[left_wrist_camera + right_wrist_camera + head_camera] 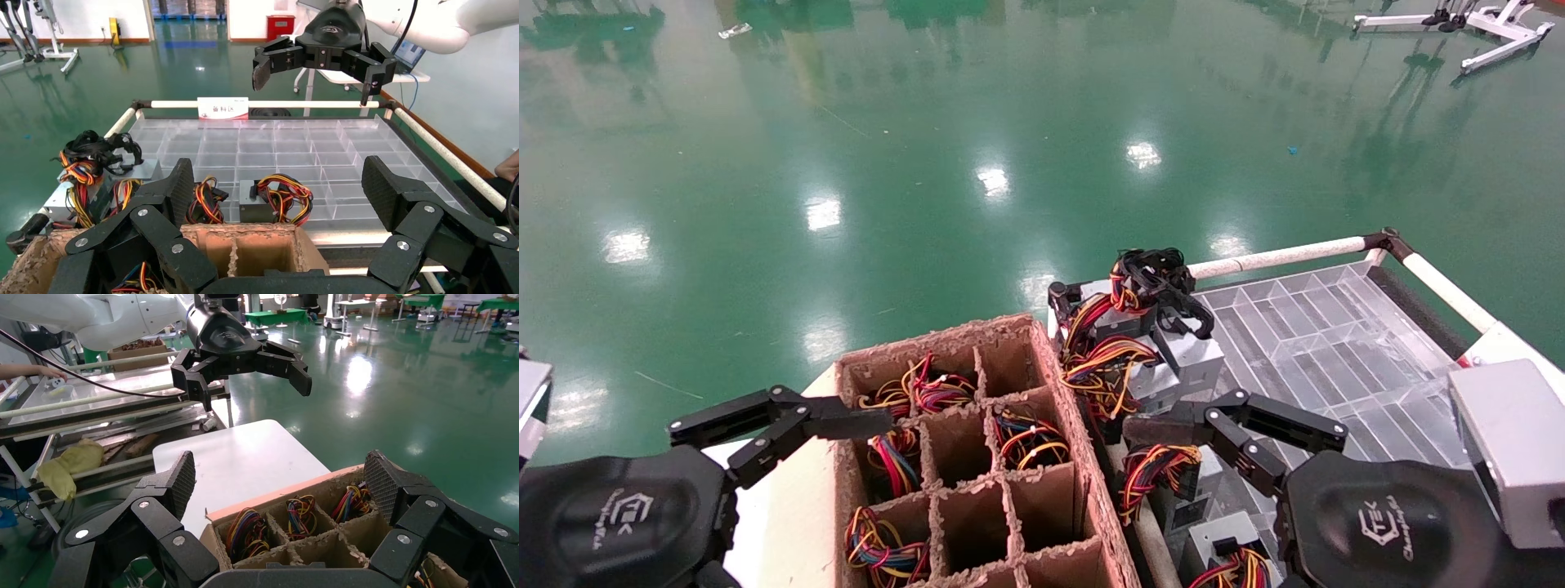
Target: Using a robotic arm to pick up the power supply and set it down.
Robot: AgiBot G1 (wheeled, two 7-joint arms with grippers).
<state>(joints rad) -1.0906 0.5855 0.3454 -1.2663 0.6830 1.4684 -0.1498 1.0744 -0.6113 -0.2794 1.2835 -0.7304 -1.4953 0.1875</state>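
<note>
1. The clear compartment tray (pixel 1324 335), framed by white rails, is lying just right of the cardboard divider box (pixel 977 457), the landmark for all that follows.
2. The cardboard divider box is holding coloured wire bundles in several of its cells.
3. The right gripper (pixel 1173 420) is hanging over the tray's near edge, just right of the box, its fingers spread wide and gripping nothing.
4. The left gripper (pixel 764 425) is hovering at the box's left wall, over the white tabletop (pixel 245 456), fingers likewise parted and empty.
5. The power supply (pixel 1185 347) is sitting beyond the box's far right corner, on the tray's left side (loose red, yellow and black wires trailing, a black loop on top), apart from both grippers.
</note>
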